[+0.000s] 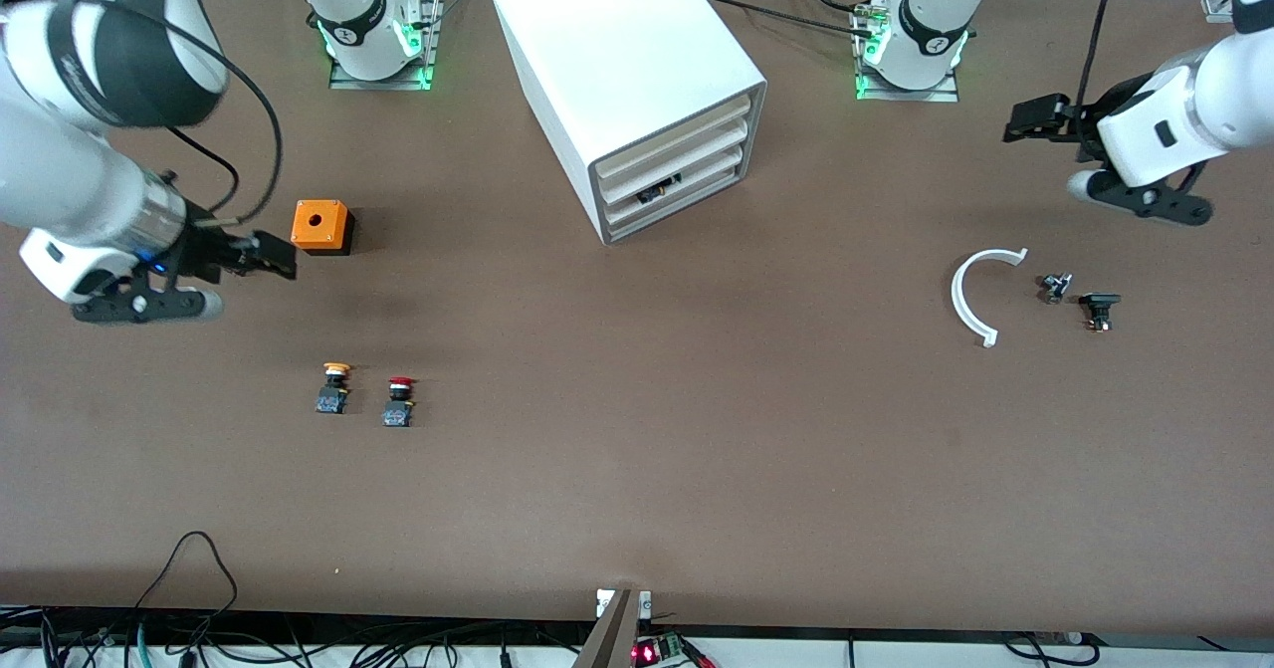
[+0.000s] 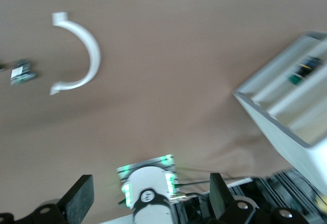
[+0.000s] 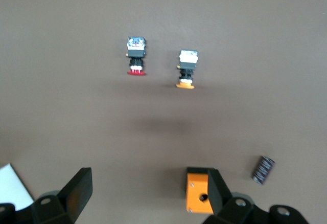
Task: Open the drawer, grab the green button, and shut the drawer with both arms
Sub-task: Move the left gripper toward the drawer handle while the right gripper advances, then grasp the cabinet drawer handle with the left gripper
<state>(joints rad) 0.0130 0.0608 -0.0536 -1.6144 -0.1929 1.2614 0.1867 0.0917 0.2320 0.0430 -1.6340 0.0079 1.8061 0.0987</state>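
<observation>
Only the right wrist view shows a black cylinder (image 3: 263, 170); both arms' jaws gape wide.

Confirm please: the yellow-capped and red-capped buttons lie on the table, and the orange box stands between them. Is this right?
Not quite. The yellow-capped button and red-capped button do lie on the table, but the orange box stands apart, farther from the front camera than both. The front view shows it.
</observation>
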